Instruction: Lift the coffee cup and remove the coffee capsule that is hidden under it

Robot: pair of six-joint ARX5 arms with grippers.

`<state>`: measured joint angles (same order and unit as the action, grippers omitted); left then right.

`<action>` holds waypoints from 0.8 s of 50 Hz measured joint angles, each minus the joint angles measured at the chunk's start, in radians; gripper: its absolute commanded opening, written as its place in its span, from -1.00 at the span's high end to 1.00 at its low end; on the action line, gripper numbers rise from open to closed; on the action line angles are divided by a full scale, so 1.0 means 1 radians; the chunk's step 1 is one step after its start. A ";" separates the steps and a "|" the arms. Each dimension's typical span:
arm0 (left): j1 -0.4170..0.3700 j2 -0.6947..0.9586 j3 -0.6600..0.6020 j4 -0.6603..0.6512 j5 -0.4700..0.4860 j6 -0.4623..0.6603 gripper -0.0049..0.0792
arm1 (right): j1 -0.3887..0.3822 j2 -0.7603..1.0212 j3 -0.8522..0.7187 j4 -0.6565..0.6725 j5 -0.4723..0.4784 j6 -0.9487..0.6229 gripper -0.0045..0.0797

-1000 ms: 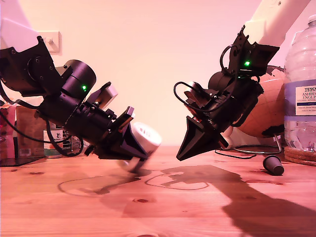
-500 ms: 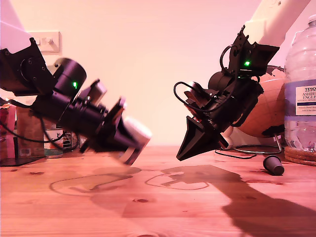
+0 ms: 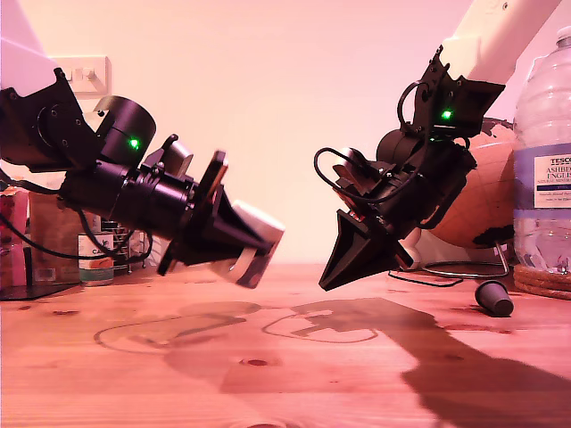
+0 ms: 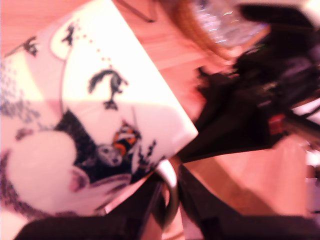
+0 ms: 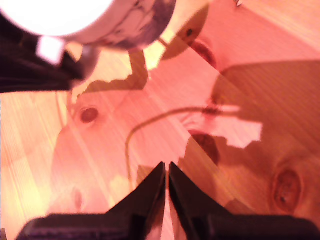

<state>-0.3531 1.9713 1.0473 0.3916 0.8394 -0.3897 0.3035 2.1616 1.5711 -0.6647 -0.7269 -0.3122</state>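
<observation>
The bare wooden tabletop [image 3: 285, 374] is lying nearest, open and unobstructed across the exterior view's foreground. Above it, at centre left of the exterior view, the first pincer [image 3: 254, 236] is gripping the white illustrated ceramic coffee cup [image 3: 259, 245] by its loop handle, tilted, clear of the wood. The second pincer [image 3: 332, 276] is hanging clenched and empty at centre. The small dark tapered coffee capsule [image 3: 493, 298] is lying uncovered at lower right, beside a clear plastic water bottle [image 3: 544, 160]. Lifting looks done; the capsule apparently awaits pickup.

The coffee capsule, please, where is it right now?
The coffee capsule lies on the table at the exterior view's right, beside the water bottle.
</observation>
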 measured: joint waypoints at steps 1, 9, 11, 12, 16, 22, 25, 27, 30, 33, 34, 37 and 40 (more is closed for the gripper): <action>0.000 0.000 0.000 0.007 0.007 -0.032 0.93 | 0.000 0.000 0.000 0.000 0.000 0.000 0.92; 0.000 0.000 0.000 0.056 0.037 -0.085 0.93 | 0.000 0.000 0.000 -0.003 0.000 0.000 0.92; 0.000 0.001 0.000 0.064 0.051 -0.085 0.93 | -0.001 0.000 0.000 -0.003 0.001 0.000 0.92; 0.000 0.001 0.000 0.069 0.056 -0.110 0.93 | -0.001 0.000 0.000 -0.003 0.001 0.000 0.92; 0.000 0.008 0.000 0.125 0.084 -0.156 0.93 | -0.001 0.000 0.000 -0.003 0.002 -0.001 0.92; 0.000 0.044 0.005 0.166 0.096 -0.193 0.93 | -0.002 0.000 0.000 -0.005 0.004 -0.003 0.92; 0.000 0.070 0.005 0.179 0.107 -0.207 0.93 | -0.006 0.000 0.000 -0.006 0.004 -0.007 0.92; 0.000 0.088 0.005 0.193 0.115 -0.211 0.93 | -0.011 0.000 0.000 -0.006 0.004 -0.008 0.92; 0.002 0.107 0.005 0.204 0.131 -0.245 0.93 | -0.016 0.000 0.000 -0.006 0.004 -0.008 0.92; 0.003 0.117 0.005 0.215 0.140 -0.266 0.93 | -0.023 0.000 0.000 -0.008 0.004 -0.008 0.92; 0.003 0.119 0.005 0.217 0.140 -0.267 0.93 | -0.024 0.000 0.000 -0.008 0.004 -0.008 0.92; 0.003 0.120 0.005 0.224 0.142 -0.275 0.93 | -0.029 0.000 0.000 -0.010 0.005 -0.008 0.92; 0.003 0.120 0.006 0.237 0.150 -0.288 0.93 | -0.032 0.000 0.000 -0.010 0.004 -0.008 0.92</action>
<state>-0.3496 2.0914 1.0531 0.6289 0.9897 -0.6773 0.2714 2.1616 1.5711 -0.6750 -0.7227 -0.3202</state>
